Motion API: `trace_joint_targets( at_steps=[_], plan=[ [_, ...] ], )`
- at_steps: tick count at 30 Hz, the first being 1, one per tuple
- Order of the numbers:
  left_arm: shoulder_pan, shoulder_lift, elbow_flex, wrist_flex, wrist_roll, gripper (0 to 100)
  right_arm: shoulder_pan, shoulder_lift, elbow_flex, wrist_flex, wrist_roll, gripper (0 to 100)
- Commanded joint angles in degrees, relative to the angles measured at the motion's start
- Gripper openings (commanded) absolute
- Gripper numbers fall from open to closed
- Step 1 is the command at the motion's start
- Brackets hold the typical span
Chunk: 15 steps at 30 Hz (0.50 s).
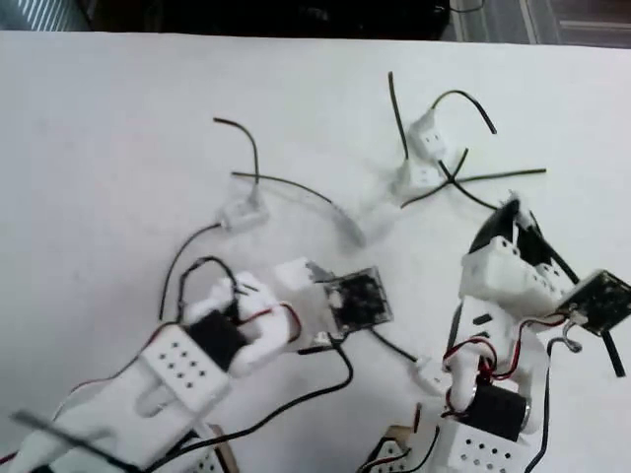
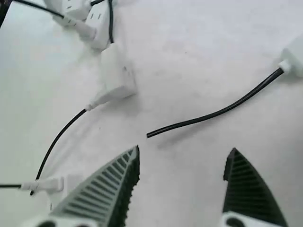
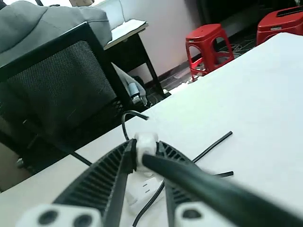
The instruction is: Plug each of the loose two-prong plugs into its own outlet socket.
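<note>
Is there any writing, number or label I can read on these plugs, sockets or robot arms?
No readable text anywhere.
Sockets: plain white, no print visible.
Plug between the right fingers: no marking visible.
Board on an arm: too blurred to read.

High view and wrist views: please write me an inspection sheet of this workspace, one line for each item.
Surface: white table, nothing spilled on it.
Job's things: outlet sockets grouped on the side far from the arms; loose plug lying on the table; held plug in the right gripper.
Clutter: nothing seen.
Grippers: left gripper open above the table, holding nothing; right gripper shut on the held plug.
Cables: short black cables lying loose around the sockets.
Surroundings: chair and red stools beyond the table.
</note>
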<state>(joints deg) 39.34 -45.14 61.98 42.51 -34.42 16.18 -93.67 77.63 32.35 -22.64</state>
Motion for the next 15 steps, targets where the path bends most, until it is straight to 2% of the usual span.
trace_joint_targets(
  at_steps=[1, 4, 13, 15],
  plan=[
    [4.0, 9.4, -2.3, -8.4, -0.5, 29, 3.1, -0.7, -1.1, -1.5, -0.4, 1.6],
    [5.7, 17.1, -3.4, -13.2, -0.5, 29, 3.8, -0.7, -1.1, -1.5, -1.1, 1.6],
    [6.0, 39.5, -19.3, -13.4, -0.7, 29, 3.5, -0.7, -1.1, -1.5, -1.9, 1.6],
    [6.0, 42.9, -22.6, -12.7, -2.9, 29, 3.5, -0.7, -1.0, -1.5, -1.9, 1.6]
  ],
)
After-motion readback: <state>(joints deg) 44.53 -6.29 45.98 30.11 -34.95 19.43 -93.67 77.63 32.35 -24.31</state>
